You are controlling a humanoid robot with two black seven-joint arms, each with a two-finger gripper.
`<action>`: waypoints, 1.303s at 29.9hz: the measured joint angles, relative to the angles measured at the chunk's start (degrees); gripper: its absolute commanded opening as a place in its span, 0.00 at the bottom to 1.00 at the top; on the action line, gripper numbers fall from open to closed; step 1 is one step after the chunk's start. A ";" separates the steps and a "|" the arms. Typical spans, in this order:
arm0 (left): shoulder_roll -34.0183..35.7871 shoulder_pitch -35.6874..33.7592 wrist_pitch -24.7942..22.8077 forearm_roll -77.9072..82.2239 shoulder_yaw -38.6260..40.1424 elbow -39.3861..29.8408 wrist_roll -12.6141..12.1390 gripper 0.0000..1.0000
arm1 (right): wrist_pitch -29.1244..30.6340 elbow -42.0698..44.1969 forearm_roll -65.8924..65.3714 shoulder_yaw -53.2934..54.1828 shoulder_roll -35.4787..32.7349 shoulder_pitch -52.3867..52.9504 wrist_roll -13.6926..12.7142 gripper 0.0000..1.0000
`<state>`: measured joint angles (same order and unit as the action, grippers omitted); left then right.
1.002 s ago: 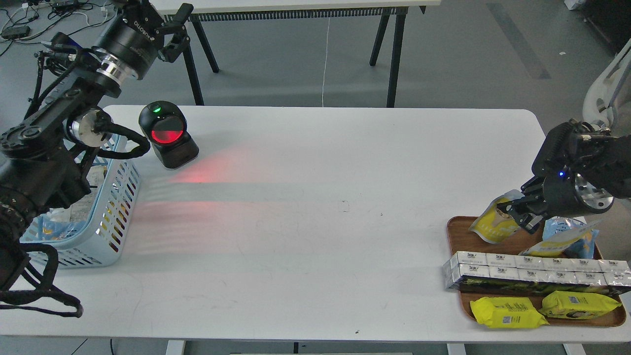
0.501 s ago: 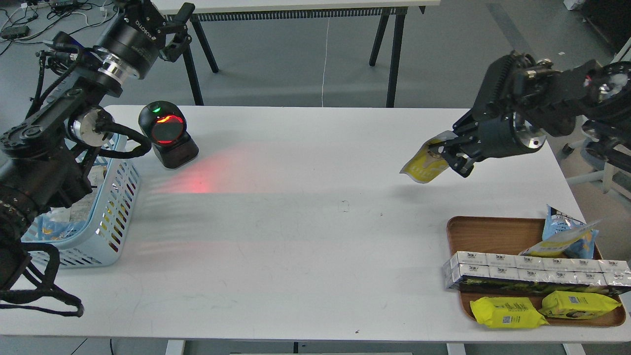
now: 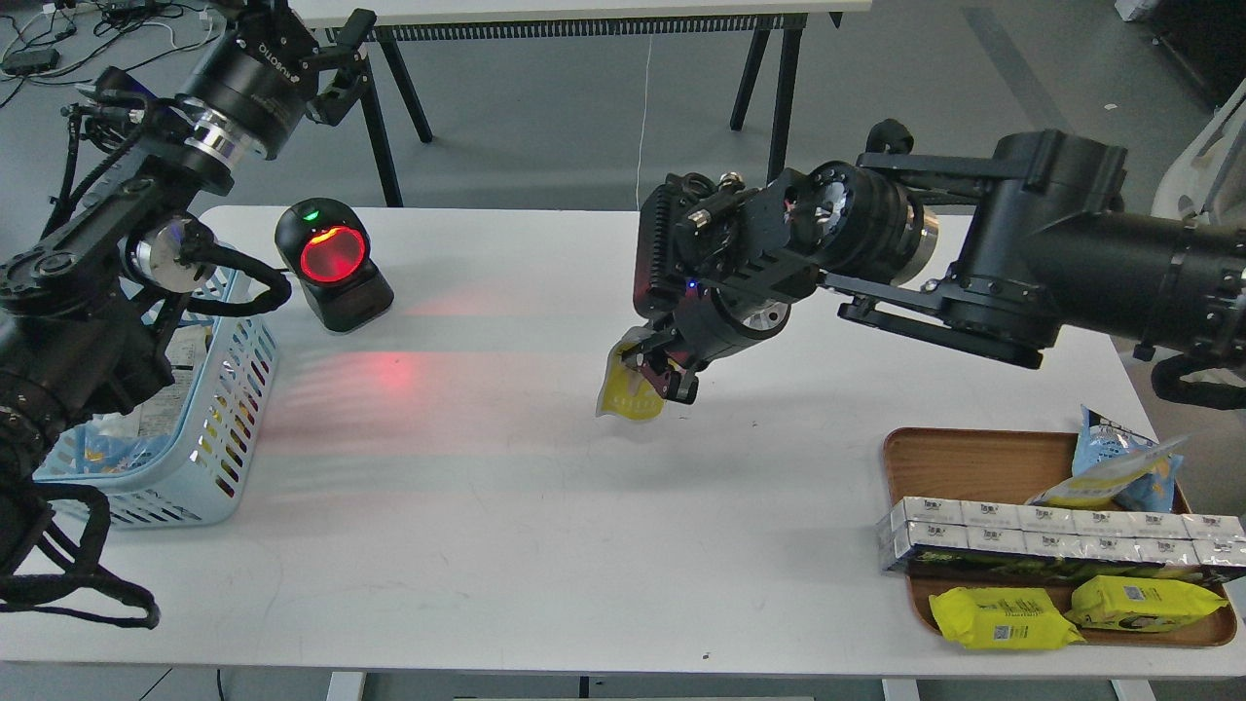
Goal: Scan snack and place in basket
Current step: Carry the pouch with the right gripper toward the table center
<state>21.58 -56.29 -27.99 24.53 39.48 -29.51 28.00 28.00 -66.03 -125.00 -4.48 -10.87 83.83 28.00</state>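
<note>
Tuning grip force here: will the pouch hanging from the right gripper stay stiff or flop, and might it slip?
Probably floppy: the pouch hangs crumpled and tilted below the right gripper, pinched only at its top. Likely light, since that small pinch carries it. Its glossy film may be slippery, so a slip seems possible.

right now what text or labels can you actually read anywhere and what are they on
"ROBOTIQ": white letters on the left arm's wrist collar, read with some doubt.
Snack: print too small.
Yellow packs: labels and code squares too small.
White cartons: print blurred.
Scanner: no text, only lights.
</note>
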 measured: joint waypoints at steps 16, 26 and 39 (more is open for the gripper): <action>0.17 0.11 -0.01 -0.10 0.02 -0.02 0.00 1.00 | 0.00 4.32 -0.01 -1.22 9.05 -0.50 0.00 0.11; 0.21 0.11 -0.01 -0.10 -0.02 -0.02 0.00 1.00 | 0.00 4.98 -0.01 -1.22 10.55 -0.78 0.00 0.69; 0.27 -0.35 -0.01 -0.36 0.76 0.57 0.00 1.00 | -0.01 11.33 6.35 4.52 10.14 1.17 -0.01 1.00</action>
<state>21.85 -56.64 -28.00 24.17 40.24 -28.94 28.00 28.00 -54.70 -118.65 0.04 -0.73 84.99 28.00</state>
